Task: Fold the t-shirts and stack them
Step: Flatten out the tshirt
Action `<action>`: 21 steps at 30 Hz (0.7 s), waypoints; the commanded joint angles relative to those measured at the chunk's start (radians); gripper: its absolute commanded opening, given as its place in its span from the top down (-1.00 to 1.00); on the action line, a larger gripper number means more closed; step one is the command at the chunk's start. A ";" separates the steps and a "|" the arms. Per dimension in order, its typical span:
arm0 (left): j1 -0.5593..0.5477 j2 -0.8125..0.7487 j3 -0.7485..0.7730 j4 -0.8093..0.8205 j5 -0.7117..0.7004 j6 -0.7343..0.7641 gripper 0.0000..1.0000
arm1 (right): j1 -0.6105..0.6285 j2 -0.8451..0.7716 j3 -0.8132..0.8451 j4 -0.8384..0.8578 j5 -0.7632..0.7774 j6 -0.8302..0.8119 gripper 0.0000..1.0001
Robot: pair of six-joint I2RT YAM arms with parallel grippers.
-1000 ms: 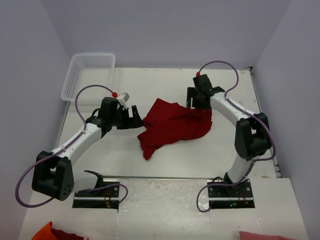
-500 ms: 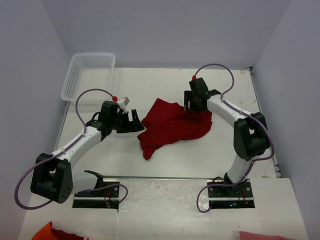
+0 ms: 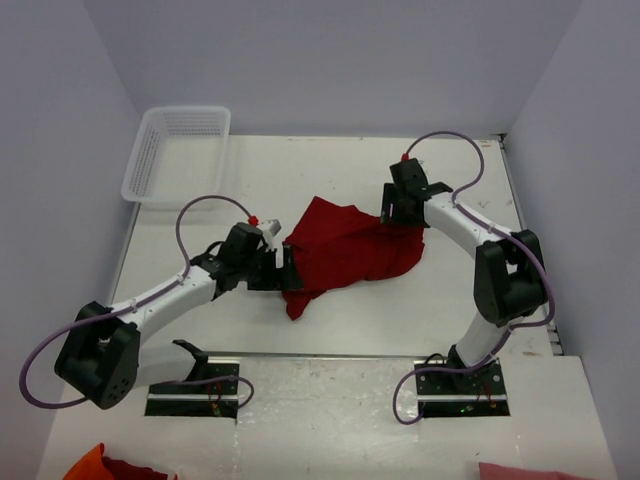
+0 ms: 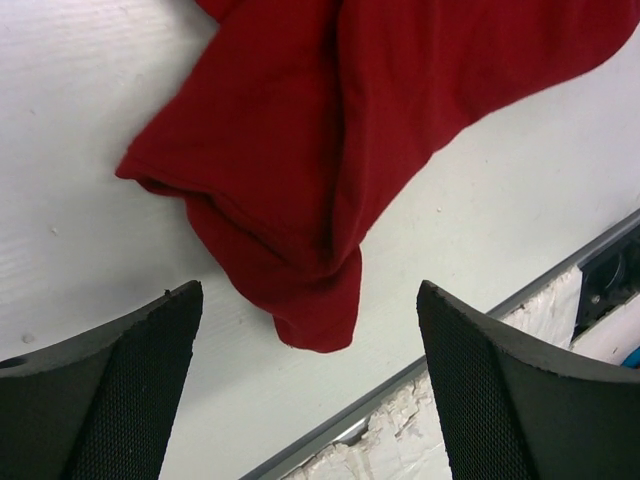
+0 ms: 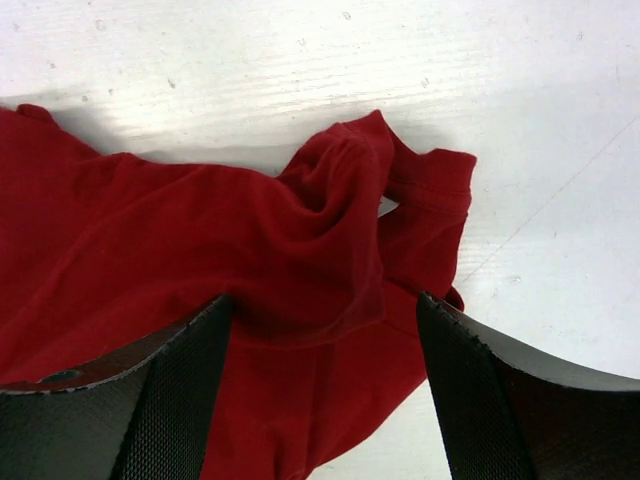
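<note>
Left gripper [image 3: 283,270] has reached the one t-shirt [image 3: 350,245] (crumpled, red).

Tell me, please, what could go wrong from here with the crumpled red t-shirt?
1. The dark red t-shirt lies bunched under the open left jaws, so they may pinch several layers at once.
2. The open right jaws stand over a twisted fold, so the cloth may lift unevenly.

The t-shirt [image 3: 350,250] is a plain dark red. The bench [image 3: 300,170] is white, and the basket [image 3: 172,150] is white mesh. Both arms, left [image 3: 165,295] and right [image 3: 460,225], are white and black with purple cables [image 3: 445,133]; their jaws are black, finely dotted.
</note>
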 commanded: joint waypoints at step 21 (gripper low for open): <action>-0.100 0.118 -0.074 0.117 -0.075 -0.082 -0.60 | -0.036 0.088 0.060 0.039 -0.073 0.020 0.03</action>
